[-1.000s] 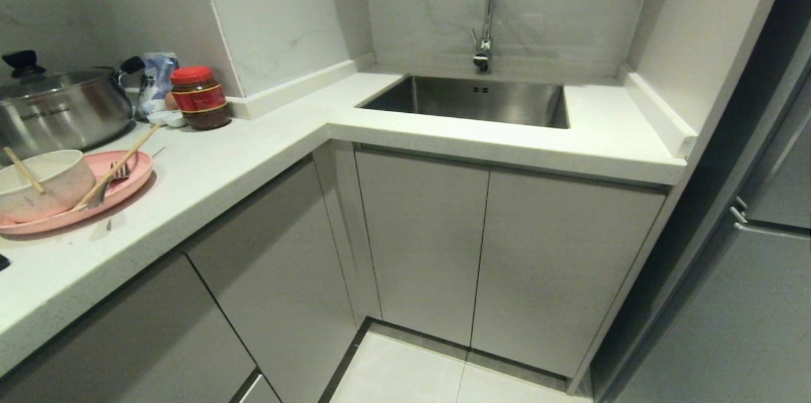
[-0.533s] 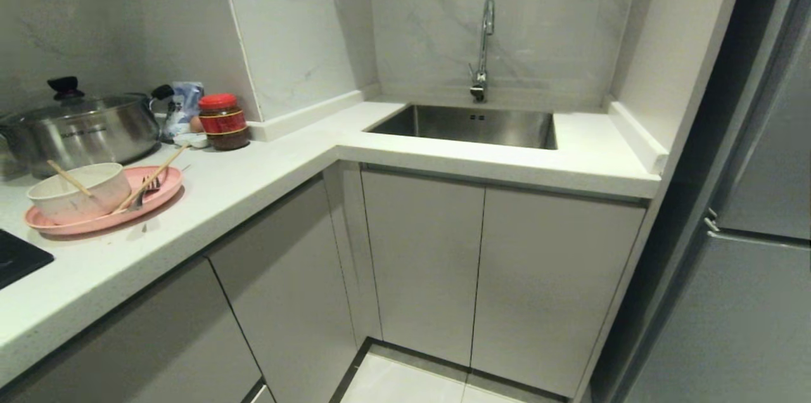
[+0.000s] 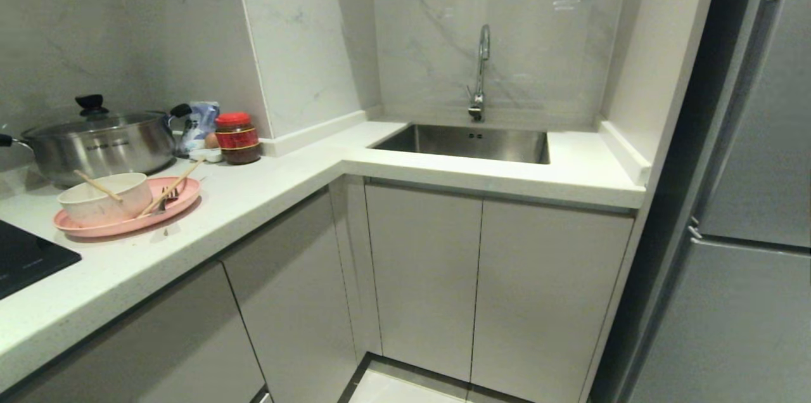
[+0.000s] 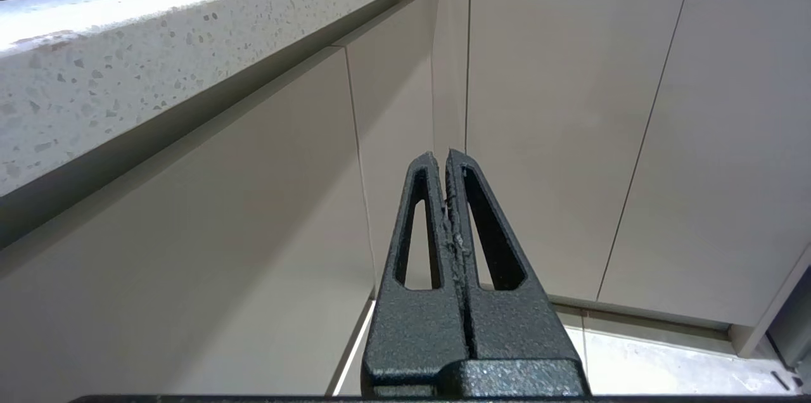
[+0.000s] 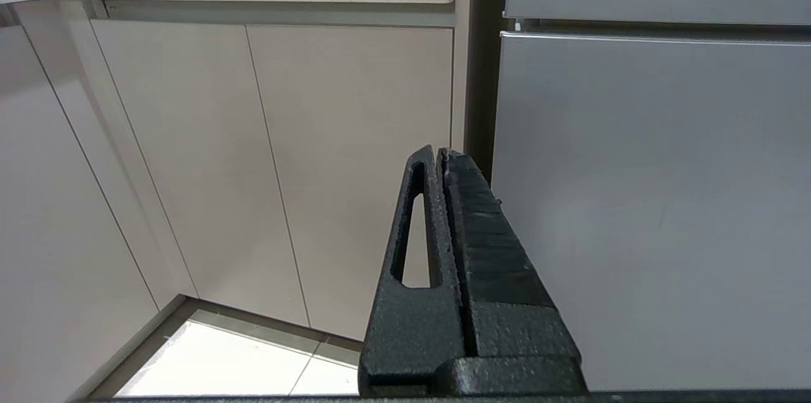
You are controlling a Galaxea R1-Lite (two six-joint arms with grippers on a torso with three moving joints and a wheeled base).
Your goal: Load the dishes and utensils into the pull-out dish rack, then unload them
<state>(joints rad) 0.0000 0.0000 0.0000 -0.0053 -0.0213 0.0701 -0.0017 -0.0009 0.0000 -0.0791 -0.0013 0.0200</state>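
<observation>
On the white counter's [image 3: 266, 200] left run we see the pink oval plate [image 3: 180, 197] carrying the off-white bowl [image 3: 104, 200], with one wooden chopstick [image 3: 98, 186] leaning in the bowl, the other [image 3: 170, 187] lying across the plate beside the silver fork [image 3: 166, 195] (all just in front of the lidded steel pot [image 3: 101, 143] and near a red-lidded jar [image 3: 237, 137]). Our left gripper [image 4: 447, 156] hangs below the counter edge before closed cabinet doors [image 3: 481, 289], fingers pressed together on nothing. Our right gripper [image 5: 440, 153] sits low between the cabinets and the grey refrigerator [image 5: 652, 200], fingers likewise pressed together, empty.
</observation>
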